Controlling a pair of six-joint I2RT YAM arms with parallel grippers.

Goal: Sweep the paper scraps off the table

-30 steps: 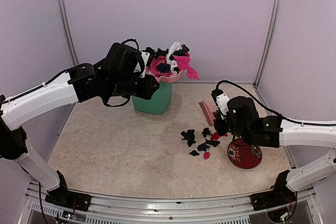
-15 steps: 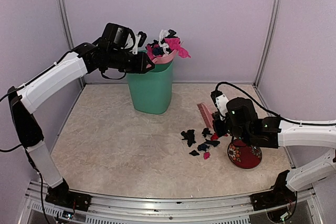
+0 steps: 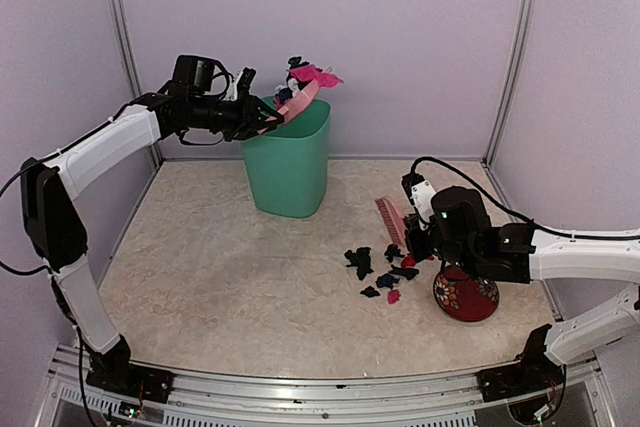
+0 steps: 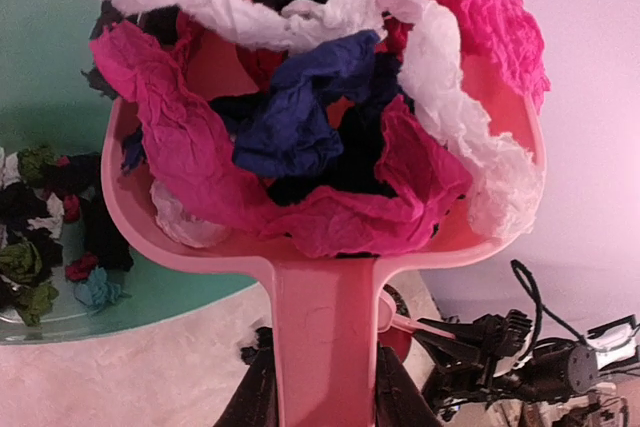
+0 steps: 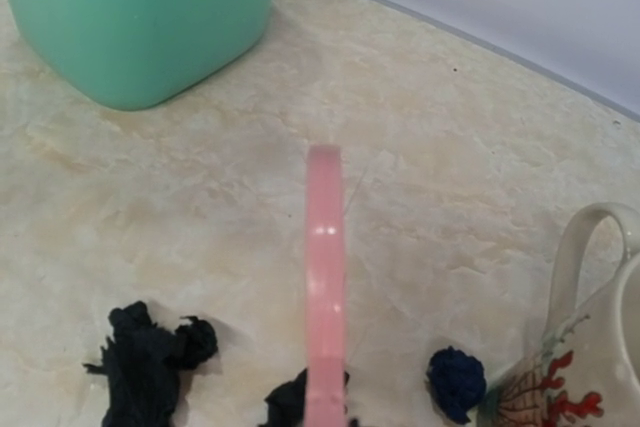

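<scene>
While my left fingers (image 4: 252, 405) pinch the dustpan (image 4: 325, 317) tilted over the green bin (image 3: 290, 167), my right fingers (image 3: 418, 233) clamp the brush (image 5: 324, 277) near paper scraps (image 3: 375, 267) on the surface (image 3: 220, 277).

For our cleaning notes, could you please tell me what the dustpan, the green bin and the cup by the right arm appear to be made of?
The dustpan looks like smooth pink moulded plastic, with a soft sheen on its handle. The green bin seems matte plastic too: uniform colour, rounded corners. The cup is probably glazed ceramic, glossy with a painted red pattern.
</scene>
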